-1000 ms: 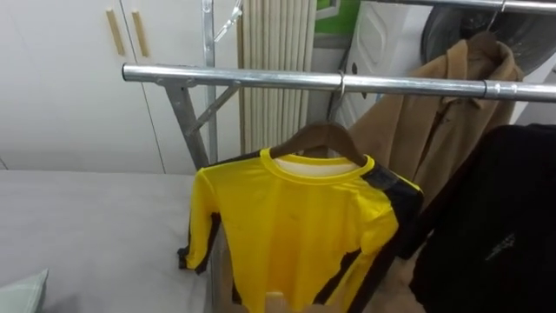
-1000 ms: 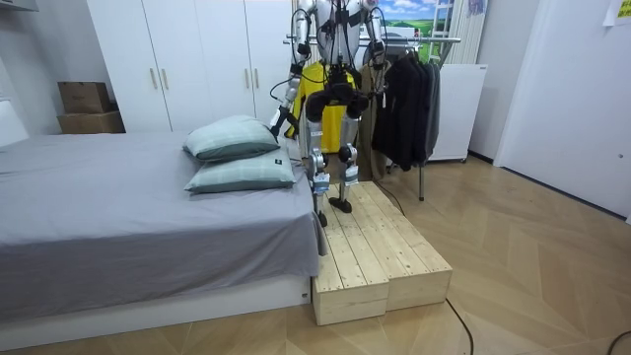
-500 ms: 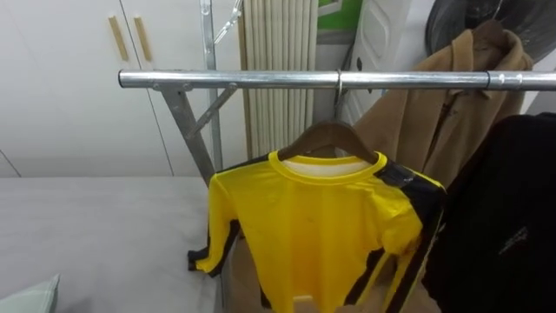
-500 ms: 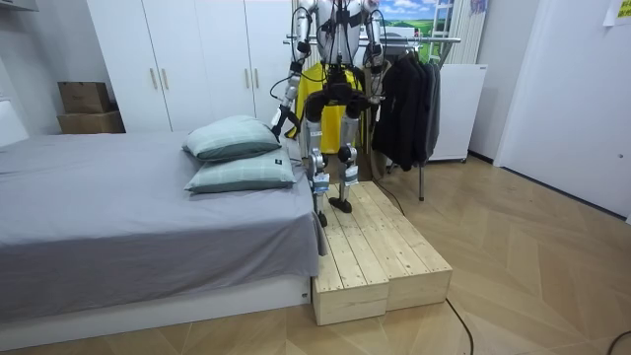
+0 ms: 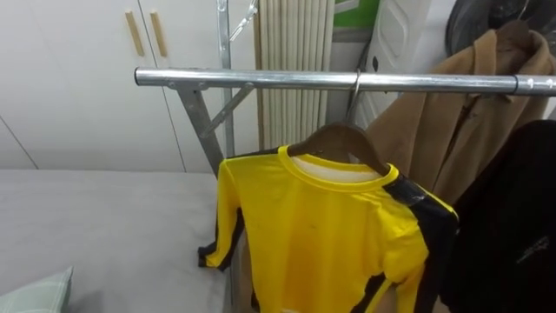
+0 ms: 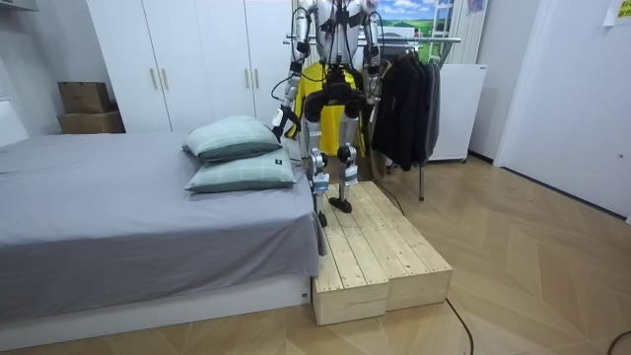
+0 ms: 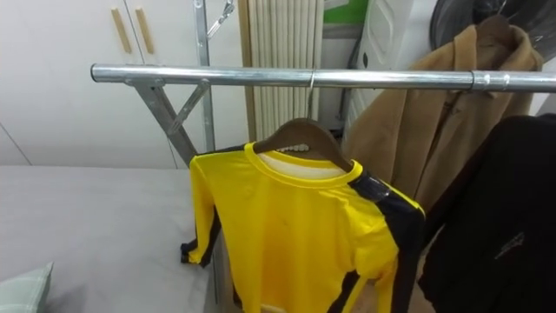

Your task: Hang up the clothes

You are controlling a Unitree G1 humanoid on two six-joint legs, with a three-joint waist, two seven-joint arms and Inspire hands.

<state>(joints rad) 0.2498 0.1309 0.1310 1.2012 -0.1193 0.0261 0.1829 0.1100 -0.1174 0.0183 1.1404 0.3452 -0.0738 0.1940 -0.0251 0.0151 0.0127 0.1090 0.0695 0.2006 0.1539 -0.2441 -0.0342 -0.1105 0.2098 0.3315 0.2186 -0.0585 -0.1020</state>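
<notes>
On rail (image 5: 261, 78), yellow shirt (image 5: 321, 235) on hanger (image 5: 343, 139), left hand (image 6: 279, 118), right hand (image 6: 375, 87), fingers unclear

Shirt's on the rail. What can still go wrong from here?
The wooden hanger sits tilted on the rail, so the yellow shirt could slide toward its lower right shoulder. The robot stands on a raised wooden platform beside the bed; a misstep off its edge could topple it.

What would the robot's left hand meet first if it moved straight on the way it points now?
Probably the upper pillow on the bed: the left hand hangs pointing down just above its edge, though depth is unclear.
</notes>
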